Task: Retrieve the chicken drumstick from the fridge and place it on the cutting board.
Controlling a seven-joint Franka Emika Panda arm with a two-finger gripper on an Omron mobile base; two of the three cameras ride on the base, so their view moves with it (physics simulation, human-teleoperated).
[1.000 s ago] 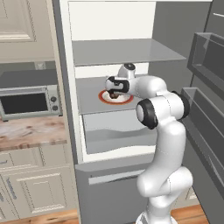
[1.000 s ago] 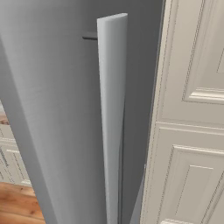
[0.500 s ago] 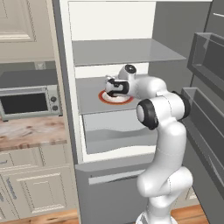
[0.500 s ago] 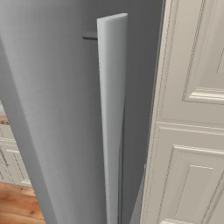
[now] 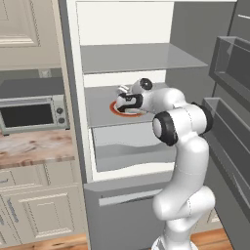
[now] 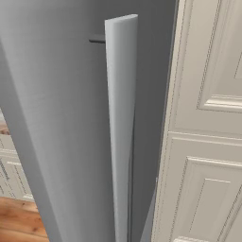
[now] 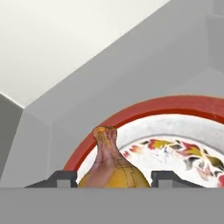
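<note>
One chicken drumstick [image 7: 112, 168] sits btwn end effector [image 7: 112, 179] fingertips, on plate [image 7: 175, 131].

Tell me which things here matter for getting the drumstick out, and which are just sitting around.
For the job: chicken drumstick, fridge, gripper with a fingertip on each side of the drumstick.
Just there: plate under the drumstick, microwave, countertop, cabinets.

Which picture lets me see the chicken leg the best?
The hand view: the chicken drumstick sits close up between the gripper tips, on the plate. In the left base view the hand covers it on the fridge shelf. The right base view faces the fridge door's handle.
</note>
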